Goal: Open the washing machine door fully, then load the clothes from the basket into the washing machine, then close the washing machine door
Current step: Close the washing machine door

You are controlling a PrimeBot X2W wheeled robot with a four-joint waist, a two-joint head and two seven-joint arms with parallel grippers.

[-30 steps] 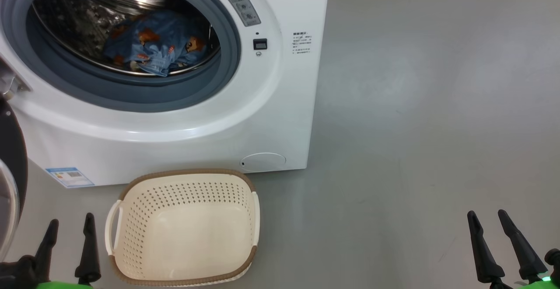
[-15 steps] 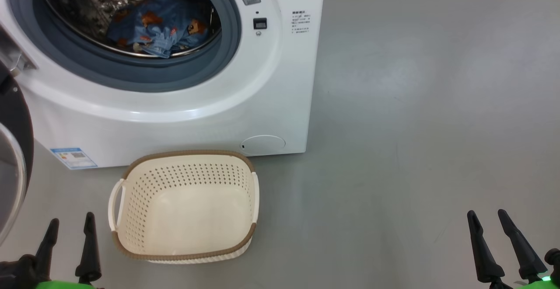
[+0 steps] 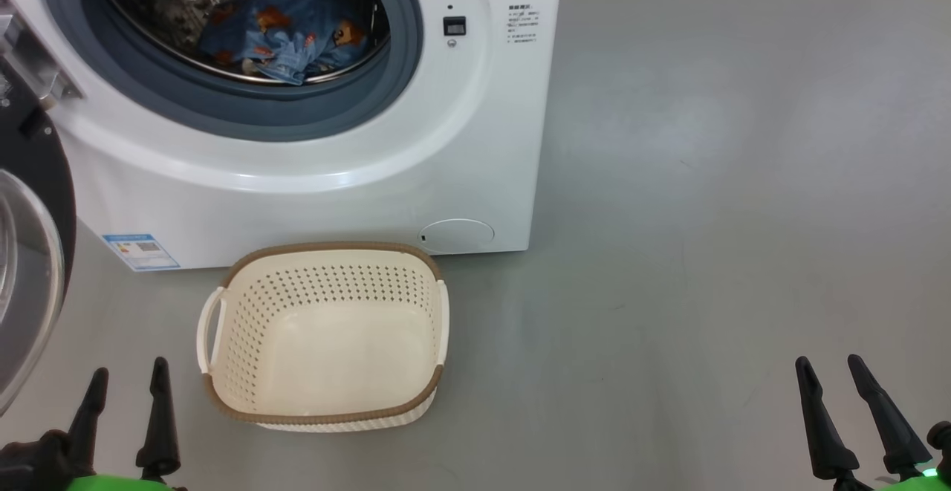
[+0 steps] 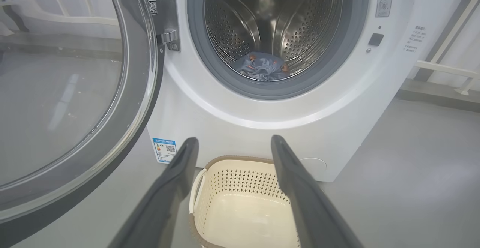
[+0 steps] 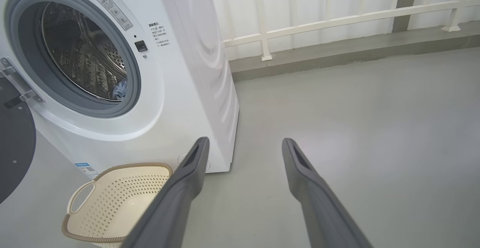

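Note:
The white washing machine (image 3: 475, 142) stands with its door (image 3: 33, 201) swung wide to the left, black rim and glass porthole (image 4: 56, 90) facing me. Light blue clothes (image 3: 286, 34) with orange-brown animals lie in the steel drum (image 4: 262, 66). On the floor in front sits the cream basket (image 3: 327, 409), with nothing inside it. My left gripper (image 3: 128, 372) is open at the lower left, beside the basket. My right gripper (image 3: 828, 361) is open at the lower right over bare floor. Both hold nothing.
Grey floor (image 3: 706, 216) spreads to the right of the machine. A white railing (image 5: 337, 19) on a low kerb runs behind it. The open door takes up the space at the left.
The whole head picture has shifted: machine and basket sit higher and slightly further right, so the camera has moved. Both grippers stay open in the same place.

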